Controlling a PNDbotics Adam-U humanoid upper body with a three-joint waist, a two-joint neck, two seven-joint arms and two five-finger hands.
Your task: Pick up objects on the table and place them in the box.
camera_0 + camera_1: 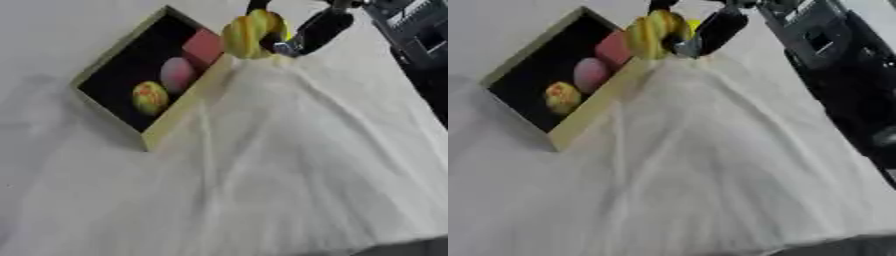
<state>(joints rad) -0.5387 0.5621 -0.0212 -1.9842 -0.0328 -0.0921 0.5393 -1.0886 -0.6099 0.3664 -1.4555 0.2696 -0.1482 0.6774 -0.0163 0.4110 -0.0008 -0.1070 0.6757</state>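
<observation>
- The right hand point(302, 37) grips a yellow striped object point(249, 32) above the box's point(175, 120) far right corner.
- Inside the box lie a red block point(203, 47), a pink ball point(177, 72) and a yellow fruit point(150, 97).

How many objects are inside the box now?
3: a red block at the far end, a pink ball in the middle, a yellow fruit nearest. The box wall may hide others.

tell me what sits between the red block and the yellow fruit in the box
A pink round thing lies between the red block and the yellow fruit, seen in both eye views.
</observation>
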